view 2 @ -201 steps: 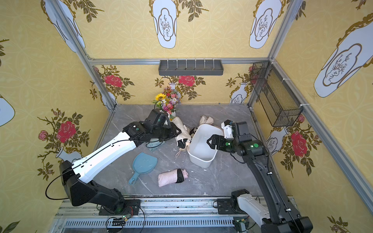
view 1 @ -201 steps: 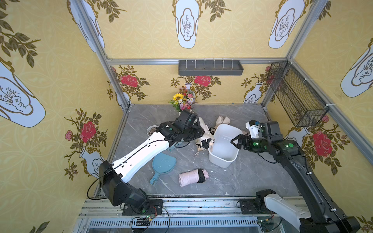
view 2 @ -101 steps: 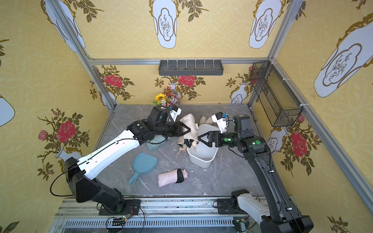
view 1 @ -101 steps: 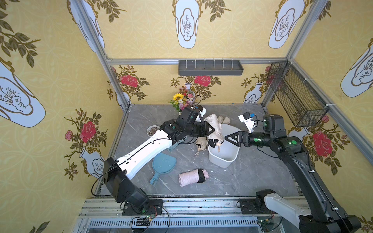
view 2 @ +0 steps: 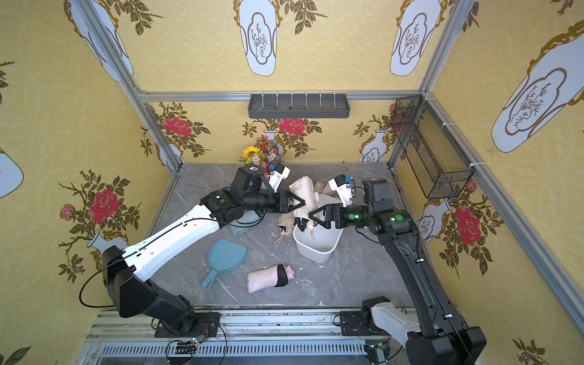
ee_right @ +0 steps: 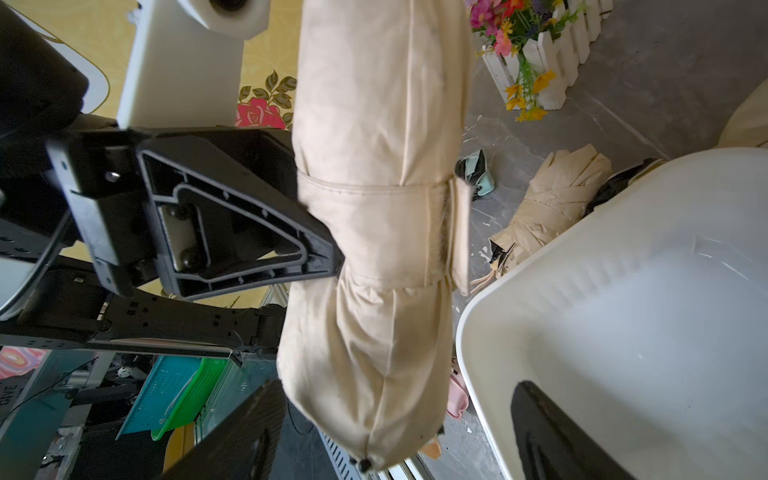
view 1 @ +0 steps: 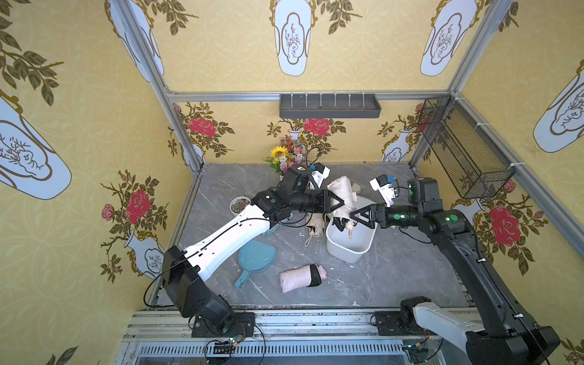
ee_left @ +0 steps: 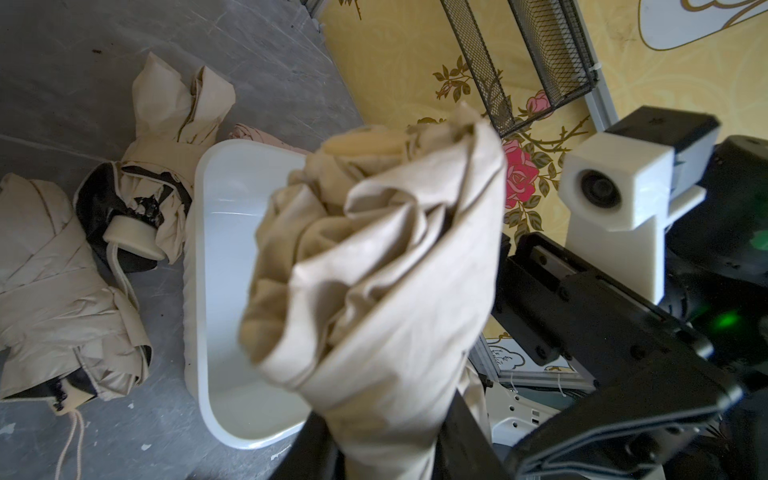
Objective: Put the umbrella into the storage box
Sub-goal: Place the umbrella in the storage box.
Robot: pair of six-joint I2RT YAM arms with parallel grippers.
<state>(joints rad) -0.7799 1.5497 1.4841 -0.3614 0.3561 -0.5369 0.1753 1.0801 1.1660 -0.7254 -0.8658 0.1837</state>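
- The left gripper [view 1: 338,202] is clamped around the middle of the beige umbrella [view 1: 343,189] and holds it off the table.
- The umbrella [ee_right: 374,208] stands roughly upright with its strap fastened. In both top views its lower end hangs over the middle of the box [view 1: 347,252], and it is not lying inside.
- The right gripper [view 1: 354,216] has its jaws spread wide, and it points at the umbrella's lower end from the opposite side, above the box.
- In the right wrist view its fingers [ee_right: 245,432] flank that lower end; I cannot tell whether they touch it.
- The box [ee_left: 216,291] sits on the grey table [view 1: 410,268] with its opening up, and nothing lies on the part of its floor that shows.
- A second beige umbrella [view 1: 316,226] lies on the table just beside the box.
- A pink umbrella [view 1: 301,278] lies nearer the front, apart from the box.
- A blue paddle [view 1: 254,260] lies near the pink umbrella.
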